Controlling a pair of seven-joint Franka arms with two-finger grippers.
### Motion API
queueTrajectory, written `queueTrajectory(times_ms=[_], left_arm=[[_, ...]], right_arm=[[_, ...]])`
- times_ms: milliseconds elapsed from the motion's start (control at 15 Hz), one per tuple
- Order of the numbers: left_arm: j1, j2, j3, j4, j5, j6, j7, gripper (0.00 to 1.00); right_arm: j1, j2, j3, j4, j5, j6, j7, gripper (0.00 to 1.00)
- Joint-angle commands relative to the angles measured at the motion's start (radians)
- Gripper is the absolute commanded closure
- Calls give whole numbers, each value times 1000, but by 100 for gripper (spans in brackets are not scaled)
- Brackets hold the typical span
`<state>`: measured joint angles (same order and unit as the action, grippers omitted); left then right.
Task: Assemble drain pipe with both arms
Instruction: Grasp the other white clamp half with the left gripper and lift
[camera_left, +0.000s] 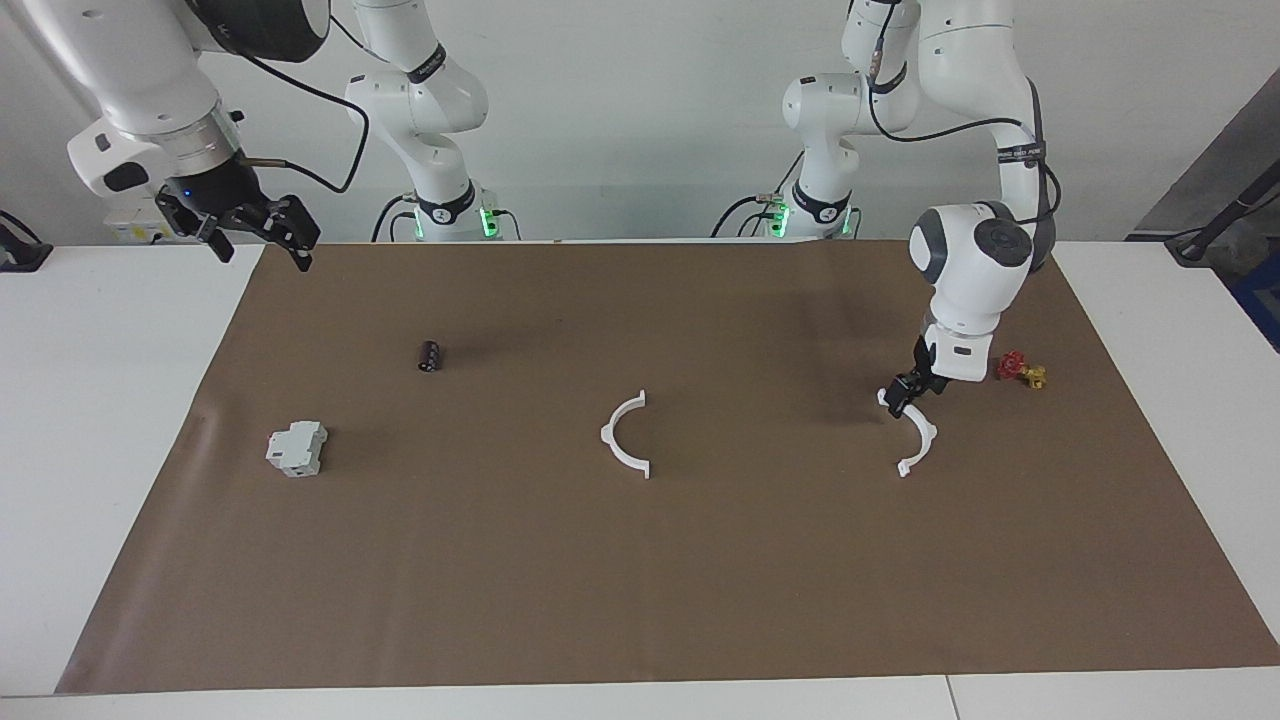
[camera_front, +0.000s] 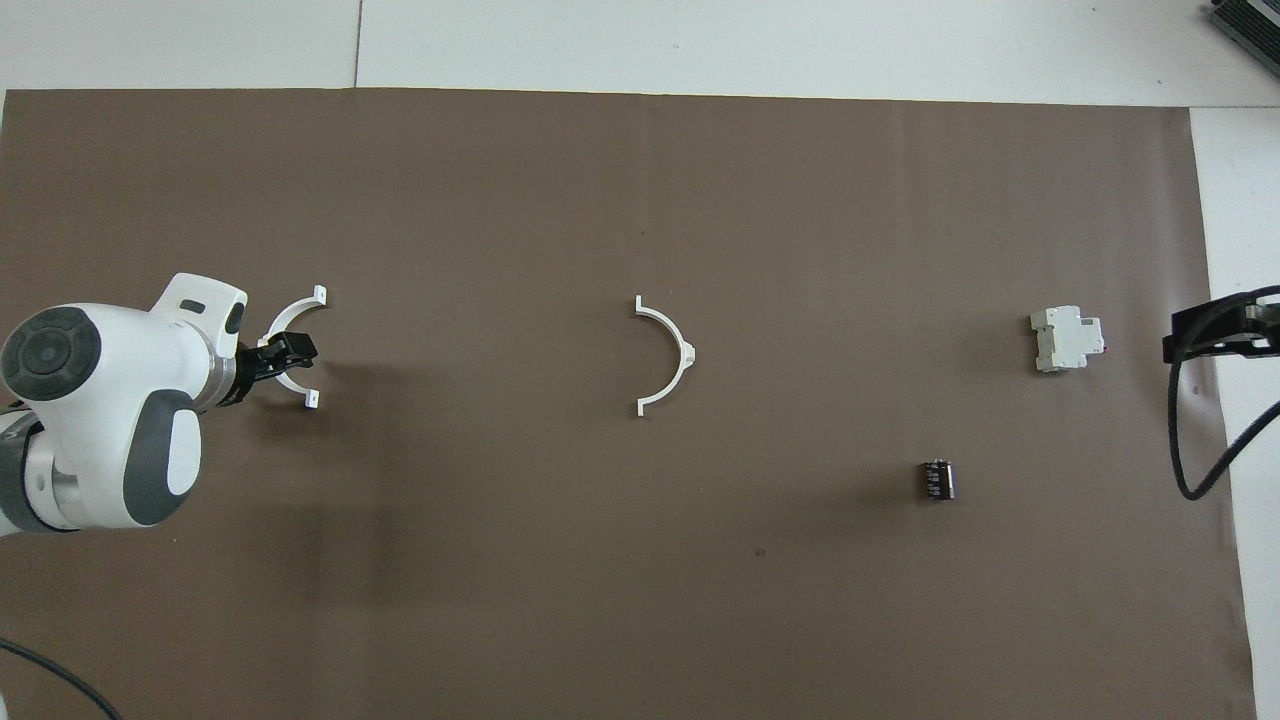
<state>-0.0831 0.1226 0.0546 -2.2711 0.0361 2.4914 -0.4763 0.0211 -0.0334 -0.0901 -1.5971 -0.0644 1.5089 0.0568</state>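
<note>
In the facing view the left gripper (camera_left: 903, 396) points down, fingers released, at one white half-ring (camera_left: 915, 432); the right gripper (camera_left: 255, 228) hangs raised, released, over the brown mat's (camera_left: 640, 580) edge. Overhead, the second half-ring (camera_front: 665, 354) lies mid-surface, apart.
</note>
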Motion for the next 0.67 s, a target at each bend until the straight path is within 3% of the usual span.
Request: queueTrajectory(times_ms=[0, 468, 602], left_arm=[[0, 25, 4, -12, -13, 49, -1, 0], [3, 29, 4, -8, -13, 55, 8, 2], [3, 29, 4, -8, -13, 58, 5, 7]], right_arm=[[0, -11, 4, -12, -17, -10, 14, 0], [-1, -11, 24, -12, -15, -1, 18, 0], [-1, -11, 24, -12, -14, -1, 21, 0]])
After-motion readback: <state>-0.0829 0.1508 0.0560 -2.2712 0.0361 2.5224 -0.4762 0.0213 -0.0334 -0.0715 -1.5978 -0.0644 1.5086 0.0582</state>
